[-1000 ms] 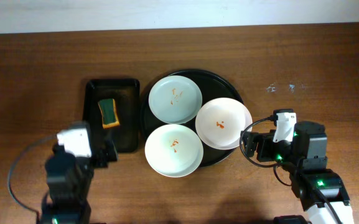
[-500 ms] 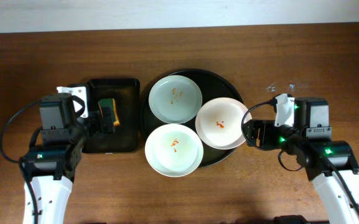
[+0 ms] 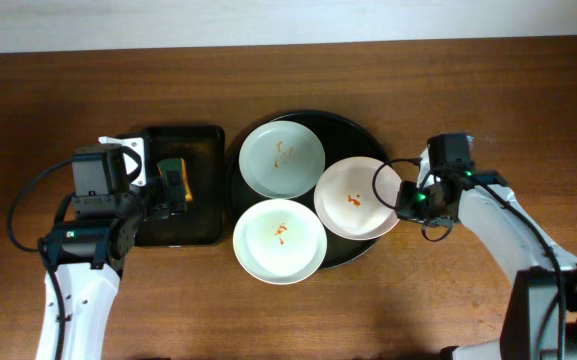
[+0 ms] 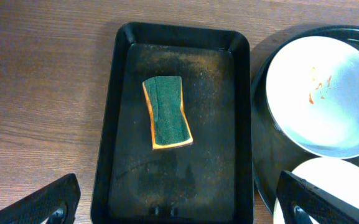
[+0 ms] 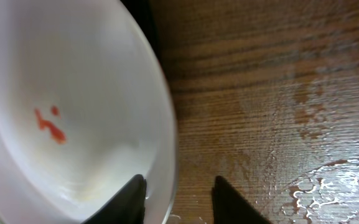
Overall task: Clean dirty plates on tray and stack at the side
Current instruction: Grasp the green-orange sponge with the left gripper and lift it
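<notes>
Right jaws: the right gripper (image 5: 179, 180) has its two dark fingers parted astride the rim of the right plate (image 3: 358, 198), one finger over the plate's inside and the other over the wood outside it; they are not clamped.
Left jaws: the left gripper (image 4: 178, 186) is spread wide and holds nothing, its fingertips (image 4: 55, 202) showing at the bottom corners of the left wrist view.
Right plate: round, shallow, white, with a small orange-red smear near its middle; its right edge reaches out past the tray's rim.
Back plate: the back plate (image 3: 282, 159) is round and pale grey, with thin orange-red streaks.
Front plate: the front plate (image 3: 279, 241) is round and white, with a small red smear at its centre; its near edge overhangs the tray.
Round tray: the round tray (image 3: 353, 135) is large, black and low-rimmed; all three plates sit on it, close together.
Sponge: the sponge (image 4: 167, 112) is green on top with an orange base and lies flat below the left gripper.
Rectangular tray: the rectangular tray (image 4: 216, 124) is black, holds the sponge, and sits just left of the round tray.
Table: the table (image 3: 68, 90) is brown wood, with a wet glistening patch beside the right gripper.
</notes>
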